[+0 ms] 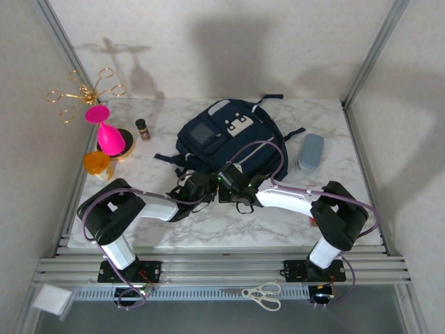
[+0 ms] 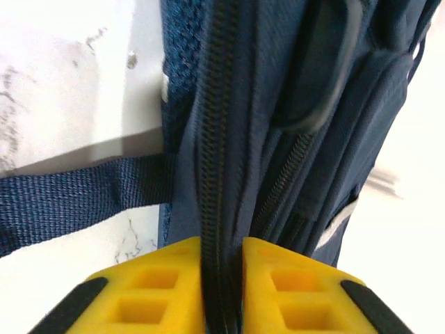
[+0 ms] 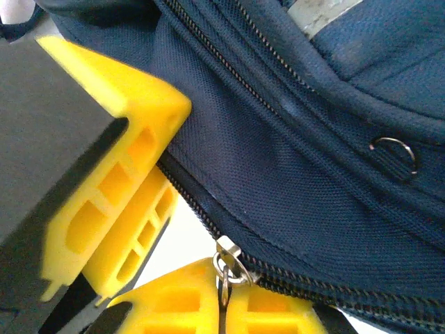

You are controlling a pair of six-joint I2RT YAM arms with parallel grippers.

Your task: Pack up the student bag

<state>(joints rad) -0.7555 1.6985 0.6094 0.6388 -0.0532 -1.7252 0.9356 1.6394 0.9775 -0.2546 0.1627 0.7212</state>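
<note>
A pair of white-handled scissors [image 1: 261,295] lies on the metal rail at the bottom centre of the overhead view, in front of the two arm bases. Both arms reach inward over the marble table [image 1: 174,229] and meet at the lower edge of the student bag [image 1: 229,136]. The bag lies flat in the middle of the table, navy blue with pale patches facing up. In the left wrist view, the left gripper [image 2: 222,250] has its yellow fingers pressed together on the bag's zipper seam. The black zipper track is pinched between them, and a navy webbing strap [image 2: 69,202] runs off to the frame's left. In the right wrist view, the right gripper [image 3: 224,292] is clamped on the metal zipper pull [image 3: 224,264] at the bottom centre of the frame. Right of the bag lies a grey oblong case [image 1: 311,152]. On the left side of the table sit an orange object [image 1: 96,163], a pink goblet-shaped item [image 1: 106,133] and a small brown bottle [image 1: 142,129]. A gold wire stand [image 1: 82,92] is in the upper left corner.
</note>
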